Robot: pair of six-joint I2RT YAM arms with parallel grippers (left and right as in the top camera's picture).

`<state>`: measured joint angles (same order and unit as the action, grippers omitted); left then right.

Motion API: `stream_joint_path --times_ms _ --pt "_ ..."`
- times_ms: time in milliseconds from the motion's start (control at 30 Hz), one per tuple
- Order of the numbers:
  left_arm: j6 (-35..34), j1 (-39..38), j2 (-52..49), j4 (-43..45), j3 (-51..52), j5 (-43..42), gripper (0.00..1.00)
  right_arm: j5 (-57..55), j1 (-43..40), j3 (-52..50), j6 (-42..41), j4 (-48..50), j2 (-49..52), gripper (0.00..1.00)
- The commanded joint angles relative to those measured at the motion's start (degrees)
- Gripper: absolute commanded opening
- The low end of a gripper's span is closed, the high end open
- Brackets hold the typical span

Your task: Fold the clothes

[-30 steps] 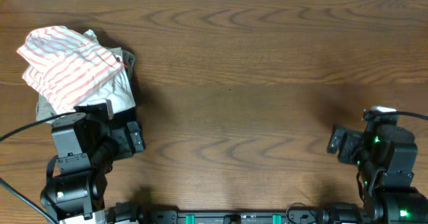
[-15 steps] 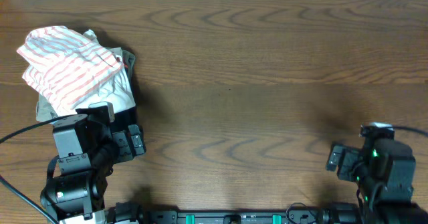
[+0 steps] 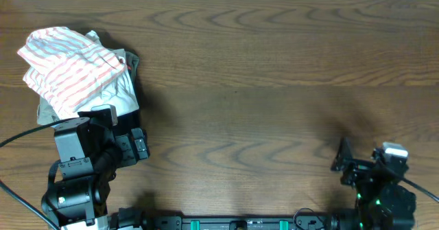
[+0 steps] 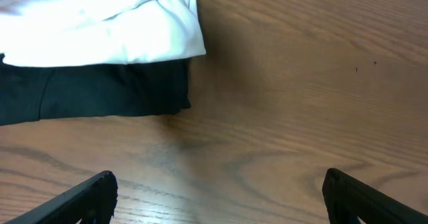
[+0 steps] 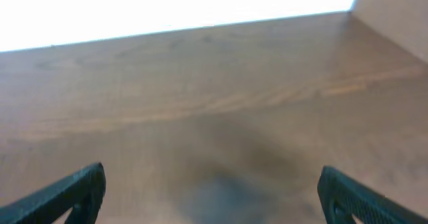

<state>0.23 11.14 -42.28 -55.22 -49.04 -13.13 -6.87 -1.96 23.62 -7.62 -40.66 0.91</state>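
Folding done: none, we judge; the striped shirt [image 3: 65,69] lies bunched atop a garment pile [image 3: 125,96] at the table's [image 3: 274,86] left end.
Hands: left gripper [image 4: 217,190] and right gripper [image 5: 210,190] gape wide, both empty.
Left to do: everything, we reckon.

Blk boxy arms [image 3: 79,154], green LEDs [image 3: 376,202], blk cables [image 3: 17,139], dark claw fingers [image 4: 83,200].

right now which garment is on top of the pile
The striped shirt; it lies over the white garment, which covers the black garment.
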Motion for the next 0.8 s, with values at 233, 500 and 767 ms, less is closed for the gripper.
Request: stream_joint_path --times_ms 233,500,767 --pt "0.15 -0.20 -0.11 -0.04 -0.26 0.35 0.98 2.84 2.03 -20.41 6.51 36.37 -0.63 0.99" --pt "0.15 -0.20 -0.11 -0.04 -0.26 0.35 0.98 7.93 2.80 -23.30 16.52 36.30 -0.61 0.99" --pt "0.15 -0.20 -0.11 -0.04 -0.26 0.35 0.98 7.98 2.78 -23.30 13.46 36.50 -0.52 0.99"
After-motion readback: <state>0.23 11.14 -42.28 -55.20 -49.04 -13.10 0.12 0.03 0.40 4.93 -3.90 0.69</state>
